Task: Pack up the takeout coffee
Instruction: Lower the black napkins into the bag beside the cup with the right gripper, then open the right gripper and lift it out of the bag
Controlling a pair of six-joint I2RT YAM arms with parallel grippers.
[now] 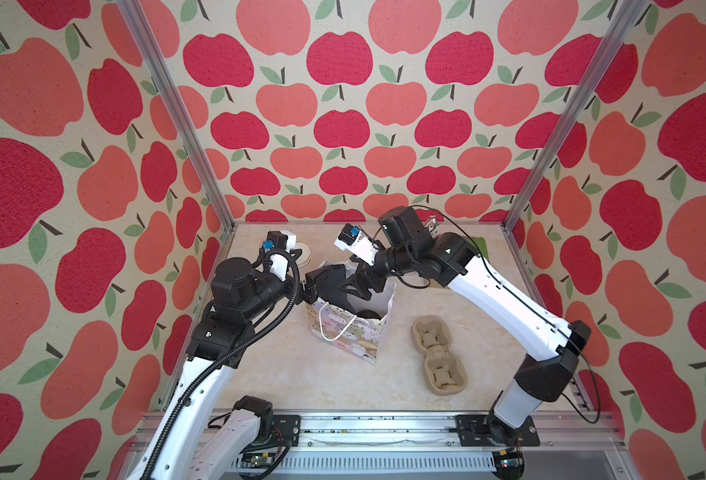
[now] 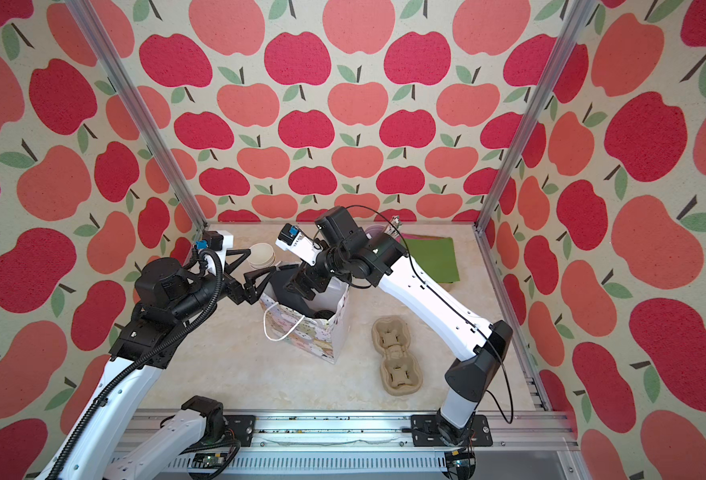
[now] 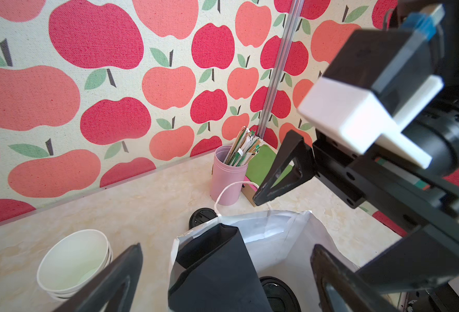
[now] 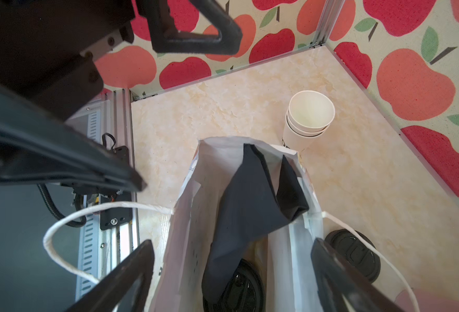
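My right claw (image 4: 231,244) hangs wide open and empty over the gift bag (image 4: 188,229). The coffee's black lid (image 4: 246,286) sits straight below it, down inside. My left claw (image 3: 227,246) is open too, by the rim.

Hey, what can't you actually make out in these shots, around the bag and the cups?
- Under the black lid in the gift bag: right wrist view, black sheet covers it; cup below cannot be confirmed.
- Lettering on the cup stack: right wrist view, cut off by the bag's rim.
- Print on the sticks in the pink cup: left wrist view, too small.
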